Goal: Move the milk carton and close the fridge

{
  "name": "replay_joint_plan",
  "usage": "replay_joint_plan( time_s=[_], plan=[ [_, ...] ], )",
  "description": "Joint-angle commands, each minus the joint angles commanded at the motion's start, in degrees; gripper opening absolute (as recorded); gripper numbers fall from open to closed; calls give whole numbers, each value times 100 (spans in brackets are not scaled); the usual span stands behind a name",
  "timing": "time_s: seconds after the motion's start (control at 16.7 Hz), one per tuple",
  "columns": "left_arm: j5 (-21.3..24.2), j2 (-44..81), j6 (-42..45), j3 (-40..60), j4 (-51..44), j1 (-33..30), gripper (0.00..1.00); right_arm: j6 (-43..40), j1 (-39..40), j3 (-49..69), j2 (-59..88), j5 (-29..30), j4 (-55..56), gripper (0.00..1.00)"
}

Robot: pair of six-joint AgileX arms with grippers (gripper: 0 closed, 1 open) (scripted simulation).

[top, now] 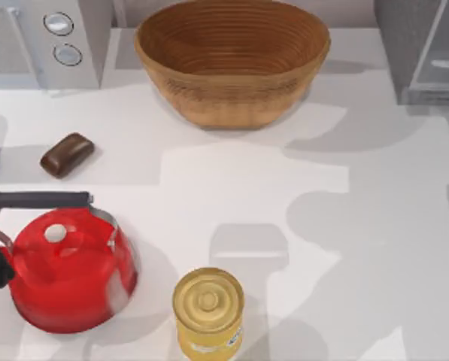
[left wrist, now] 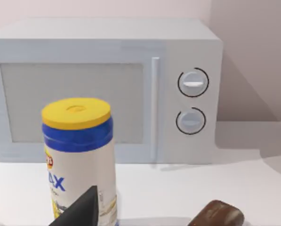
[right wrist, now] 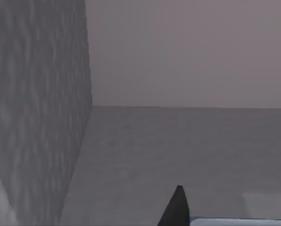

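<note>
Fridge, top view: grey cabinet at table's far right corner, door seemingly not yet shut; closing judged outstanding. Basket, kettle, yellow can stand apart on the table.

Left wrist view: left arm parked, facing microwave and canister; pincer state cannot be told.

Right wrist view: right gripper's fingertip beside a blue-white edge, perhaps the milk carton; grip cannot be told.

A rendered kitchen counter is showing here: a white table is carrying a grey microwave at the back left. Right of the microwave a woven basket is sitting, farther right the fridge; in front of it a red kettle and yellow can are standing.
</note>
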Motion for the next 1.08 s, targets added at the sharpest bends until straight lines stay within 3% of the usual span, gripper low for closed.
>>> replay_joint_plan(
  time_s=[0.42,1.08],
  plan=[
    [0,0,0,0,0,0,100,-90,-452,1871,1438,-482,-831,0],
    [0,0,0,0,0,0,100,-96,-486,2020,1551,-518,-895,0]
  ],
)
